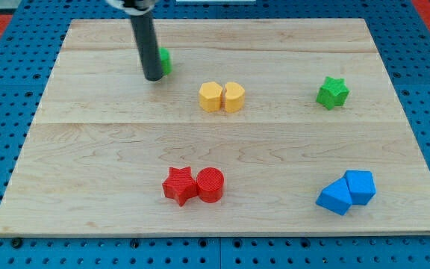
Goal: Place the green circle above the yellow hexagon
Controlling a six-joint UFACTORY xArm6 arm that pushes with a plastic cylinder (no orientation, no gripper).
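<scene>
Green circle [164, 61] mostly hidden behind my tip [154, 78], yellow hexagon [210, 96] right, no gripper.

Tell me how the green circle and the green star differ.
The green circle is mostly hidden behind my tip; the green star is in full view. The circle sits at the view's top left, left of the yellow hexagon; the star sits at the right. My tip is at the circle, far from the star. Both are green.
</scene>
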